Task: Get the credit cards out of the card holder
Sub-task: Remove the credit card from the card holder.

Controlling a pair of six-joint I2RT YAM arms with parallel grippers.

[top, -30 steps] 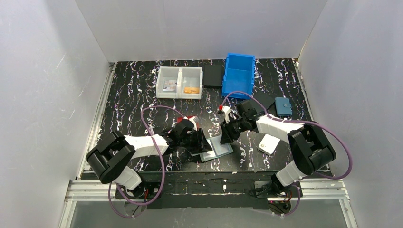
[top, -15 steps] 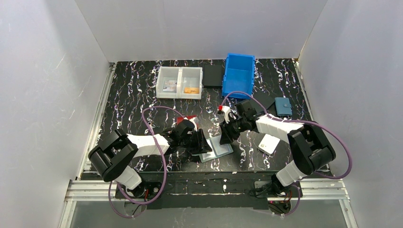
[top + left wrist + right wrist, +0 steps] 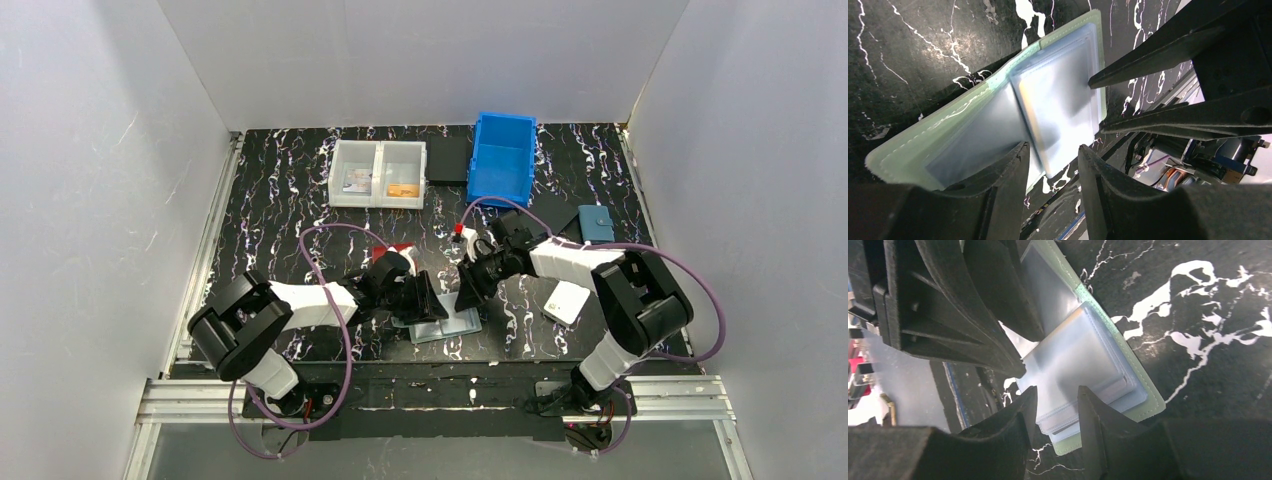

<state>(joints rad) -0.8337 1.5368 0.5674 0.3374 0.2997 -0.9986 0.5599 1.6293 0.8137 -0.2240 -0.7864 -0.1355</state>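
The sage-green card holder (image 3: 447,324) lies open on the table near its front edge, its cloudy clear sleeves facing up. In the left wrist view the card holder (image 3: 908,155) fills the middle, and my left gripper (image 3: 1050,150) is open over the near corner of a raised sleeve. My right gripper (image 3: 1058,390) is open too, straddling the edge of the sleeve stack on the card holder (image 3: 1148,400). In the top view my left gripper (image 3: 425,300) and right gripper (image 3: 468,295) flank the holder. A pale credit card (image 3: 1110,385) shows dimly inside a sleeve.
A clear two-part box (image 3: 378,172) at the back holds an orange card (image 3: 403,190). Beside it are a black pad (image 3: 448,160) and a blue bin (image 3: 503,155). A teal wallet (image 3: 597,224) and a white wallet (image 3: 566,302) lie right. A red wallet (image 3: 397,250) peeks from behind the left arm.
The right gripper has shifted a little left and nearer, and the card holder has slid slightly left and toward the front edge. The left arm has barely moved.
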